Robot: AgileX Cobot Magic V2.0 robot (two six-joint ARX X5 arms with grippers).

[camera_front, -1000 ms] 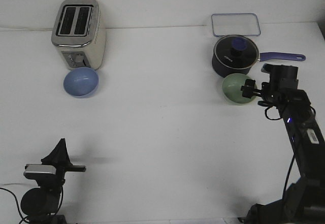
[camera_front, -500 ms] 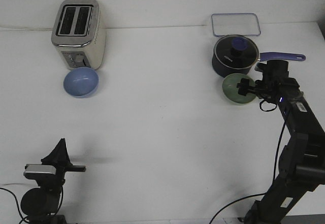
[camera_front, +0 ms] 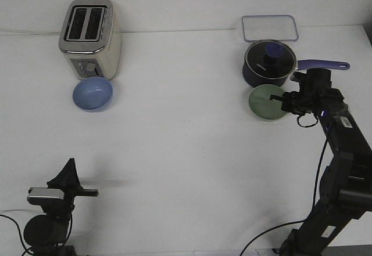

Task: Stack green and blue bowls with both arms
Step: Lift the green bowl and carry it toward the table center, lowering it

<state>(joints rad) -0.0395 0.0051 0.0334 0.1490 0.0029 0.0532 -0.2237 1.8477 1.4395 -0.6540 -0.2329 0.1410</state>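
While the wide white counter (camera_front: 186, 151) carries everything, the right arm's black end effector (camera_front: 278, 100) sits at the far right, pinching the right rim of the pale sage green round bowl (camera_front: 264, 102), just near of the dark navy lidded saucepan (camera_front: 268, 64). Lifting should go straight up, keeping the bowl level and clear of the pan. The light periwinkle blue smooth bowl (camera_front: 93, 93) waits far left beside the toaster (camera_front: 90, 38). The left arm's end effector (camera_front: 67, 183) hangs near left; I cannot tell whether it is released or clenched.

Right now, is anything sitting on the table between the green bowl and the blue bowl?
No. The table is bare between the green bowl, at the right claw, and the blue bowl. The toaster stands behind the blue bowl.
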